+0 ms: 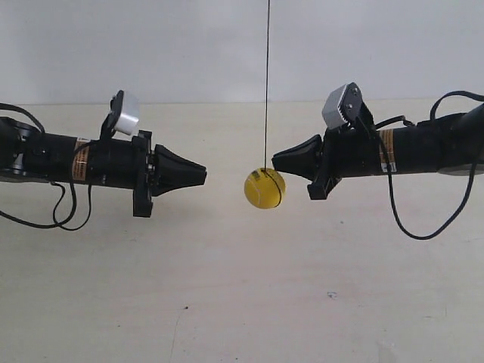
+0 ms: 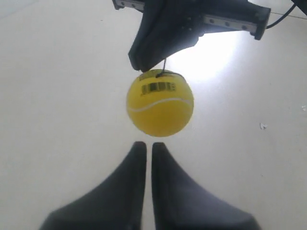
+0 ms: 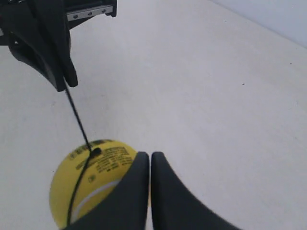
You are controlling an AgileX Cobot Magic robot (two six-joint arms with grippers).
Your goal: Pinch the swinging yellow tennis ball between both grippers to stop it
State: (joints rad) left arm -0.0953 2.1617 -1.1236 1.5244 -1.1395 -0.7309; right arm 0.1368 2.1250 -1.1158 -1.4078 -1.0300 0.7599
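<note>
1. Currently the small fuzzy yellow tennis ball is hanging on its thin dark string over the pale tabletop, between both tips.
2. Black tapered left gripper is pointing at it across a clear gap, jaws together, gripping nothing.
3. Black tapered right gripper is sitting just beside the ball's upper side, jaws together, empty; contact unclear.
4. Ball is lying nearer the right tip, so I'm judging the left arm has more to close.

One yellow tennis ball, on one string. Two grippers: there's the left gripper, there's the right gripper. Two arms, and two silver camera blocks, one on each. One table underneath.
</note>
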